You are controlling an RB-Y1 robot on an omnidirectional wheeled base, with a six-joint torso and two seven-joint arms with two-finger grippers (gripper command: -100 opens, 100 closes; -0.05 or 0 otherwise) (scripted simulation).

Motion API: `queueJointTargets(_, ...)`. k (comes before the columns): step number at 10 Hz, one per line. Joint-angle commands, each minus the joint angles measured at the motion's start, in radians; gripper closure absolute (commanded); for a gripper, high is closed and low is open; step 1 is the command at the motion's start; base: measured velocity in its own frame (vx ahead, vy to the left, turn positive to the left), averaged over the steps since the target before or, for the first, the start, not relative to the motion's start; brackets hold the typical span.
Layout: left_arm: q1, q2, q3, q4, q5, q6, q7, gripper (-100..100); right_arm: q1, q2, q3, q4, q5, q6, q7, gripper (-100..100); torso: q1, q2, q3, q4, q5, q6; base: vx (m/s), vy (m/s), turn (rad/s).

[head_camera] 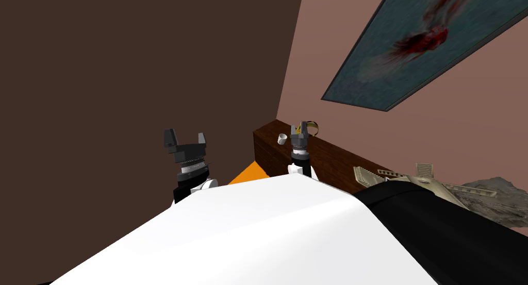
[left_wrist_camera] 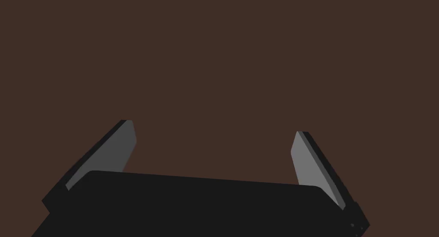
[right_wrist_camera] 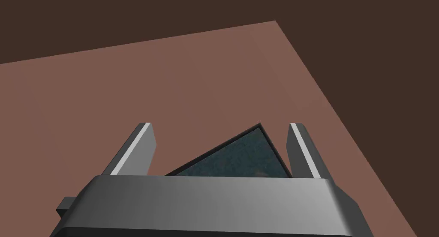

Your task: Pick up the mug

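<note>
2 arms are pointing upward, fingers [left_wrist_camera: 124, 151] spread apart: right gripper [head_camera: 299, 126] is hovering near the white mug [head_camera: 282, 139] on the brown bench [head_camera: 332, 161]; left gripper [head_camera: 185, 135] is facing a dark wall [head_camera: 129, 65].

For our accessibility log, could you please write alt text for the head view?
A small white mug sits on a dark wooden cabinet, beside the right tool. The open left tool is before a brown wall; a painting hangs above the cabinet.
</note>
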Motion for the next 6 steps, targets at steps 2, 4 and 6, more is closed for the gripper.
queueJointTargets(2,0.0,0.0,0.0,0.0,0.0,0.0,0.0,0,0.048,-0.041,-0.033,-0.026,0.003,0.04,0.05,-100,0.001,0.002,0.001,0.0,0.0,0.0,-0.047,0.043,0.011)
queueJointTargets(4,0.0,0.0,0.0,0.0,0.0,0.0,0.0,0,0.088,-0.068,-0.058,-0.046,0.006,0.076,0.093,-100,0.004,0.005,0.003,0.001,0.001,0.0,-0.063,0.057,0.018)
queueJointTargets(6,0.0,0.0,0.0,0.0,0.0,0.0,0.0,0,0.135,-0.097,-0.088,-0.068,0.009,0.121,0.146,-100,0.003,0.004,0.002,0.001,0.001,0.0,-0.051,0.049,0.035)
